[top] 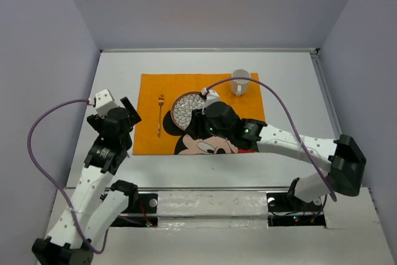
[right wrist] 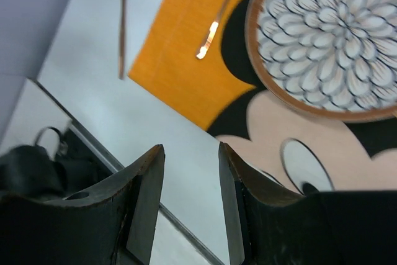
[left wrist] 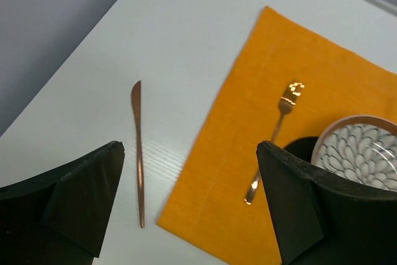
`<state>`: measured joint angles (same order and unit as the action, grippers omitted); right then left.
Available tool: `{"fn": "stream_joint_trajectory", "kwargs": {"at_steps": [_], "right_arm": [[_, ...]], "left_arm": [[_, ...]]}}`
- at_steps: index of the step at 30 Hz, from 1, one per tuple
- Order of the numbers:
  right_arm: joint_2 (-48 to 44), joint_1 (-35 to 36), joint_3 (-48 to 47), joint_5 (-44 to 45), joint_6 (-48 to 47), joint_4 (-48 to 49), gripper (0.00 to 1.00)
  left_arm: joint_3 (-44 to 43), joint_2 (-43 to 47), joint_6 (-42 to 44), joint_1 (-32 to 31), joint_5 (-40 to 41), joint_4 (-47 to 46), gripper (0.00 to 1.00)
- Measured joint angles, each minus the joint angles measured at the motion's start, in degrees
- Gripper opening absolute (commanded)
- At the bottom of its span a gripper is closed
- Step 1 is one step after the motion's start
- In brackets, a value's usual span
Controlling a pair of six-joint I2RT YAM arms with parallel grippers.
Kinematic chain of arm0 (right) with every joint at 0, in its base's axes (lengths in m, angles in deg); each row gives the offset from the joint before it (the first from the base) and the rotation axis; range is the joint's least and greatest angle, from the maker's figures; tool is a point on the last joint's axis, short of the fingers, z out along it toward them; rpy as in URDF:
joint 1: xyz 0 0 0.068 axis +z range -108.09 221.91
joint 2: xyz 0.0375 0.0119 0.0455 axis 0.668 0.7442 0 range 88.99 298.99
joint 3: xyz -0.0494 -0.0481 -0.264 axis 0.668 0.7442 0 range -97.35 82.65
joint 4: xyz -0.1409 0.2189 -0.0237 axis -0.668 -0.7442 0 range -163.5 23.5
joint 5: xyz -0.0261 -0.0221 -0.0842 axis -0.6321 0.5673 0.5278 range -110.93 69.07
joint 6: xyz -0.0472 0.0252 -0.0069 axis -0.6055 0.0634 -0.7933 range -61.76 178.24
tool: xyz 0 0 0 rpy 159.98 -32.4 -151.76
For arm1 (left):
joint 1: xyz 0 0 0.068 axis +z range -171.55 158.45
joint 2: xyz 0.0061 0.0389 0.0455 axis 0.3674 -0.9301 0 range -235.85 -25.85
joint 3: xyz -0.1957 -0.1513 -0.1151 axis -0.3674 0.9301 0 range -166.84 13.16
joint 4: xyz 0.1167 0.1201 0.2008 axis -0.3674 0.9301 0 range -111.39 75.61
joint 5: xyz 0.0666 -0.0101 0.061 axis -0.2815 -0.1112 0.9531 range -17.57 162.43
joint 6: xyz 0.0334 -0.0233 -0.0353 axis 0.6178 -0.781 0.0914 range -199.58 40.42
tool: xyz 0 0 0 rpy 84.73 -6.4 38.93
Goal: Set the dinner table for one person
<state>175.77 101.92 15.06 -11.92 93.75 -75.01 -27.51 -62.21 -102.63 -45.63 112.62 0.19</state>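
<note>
White table seen from above, two robot arms bolted at its near edge.

Nearest, the left gripper hangs above the table's left side, fingers spread wide and empty. Between them in the left wrist view, a slim copper knife lies flat on bare table, just beside the left edge of an orange mat and at a slant to it, blade tip pointing away.

The right gripper hangs over the mat's near part, just beside a patterned plate. Its fingers stand a narrow gap apart and hold nothing.

Farther in, a fork lies on the mat left of the plate. A white mug stands at the mat's far right corner.

The knife looks like the one piece not yet set, so picking it up is likely the step in hand. It is thin and flat, so the fingers should straddle its handle crosswise, drop until they touch the tabletop, then close across the narrow width near the middle. The inner finger should stay off the mat edge, or the cloth may bunch and shift the fork.
</note>
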Motion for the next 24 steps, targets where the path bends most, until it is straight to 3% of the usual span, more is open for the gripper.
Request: {"fn": "stream_joint_trajectory", "kwargs": {"at_steps": [5,7,14,18,24], "right_arm": [[-9.53,-0.22,10.56,1.25,-4.09,-0.52,0.46],[-13.42,-0.22,12.92,2.51,-5.99,-0.90,0.46],[-20.87,-0.31,15.65,5.90,-10.34,-0.24,0.43],[-21.59,-1.18,17.16,6.25,-11.41,-0.22,0.43],[-24.90,-6.29,20.09,5.51,-11.52,-0.22,0.43]], "left_arm": [[1.60,-9.14,0.00,24.06,-16.31,-3.56,0.99],[2.12,-11.72,-0.63,27.91,-20.65,-2.89,0.99],[2.21,-15.72,-4.17,33.62,-30.25,-2.51,0.98],[2.21,-23.45,-5.49,35.43,-32.39,-2.29,0.95],[2.23,-31.61,-6.51,36.65,-32.70,-0.72,0.83]]}}
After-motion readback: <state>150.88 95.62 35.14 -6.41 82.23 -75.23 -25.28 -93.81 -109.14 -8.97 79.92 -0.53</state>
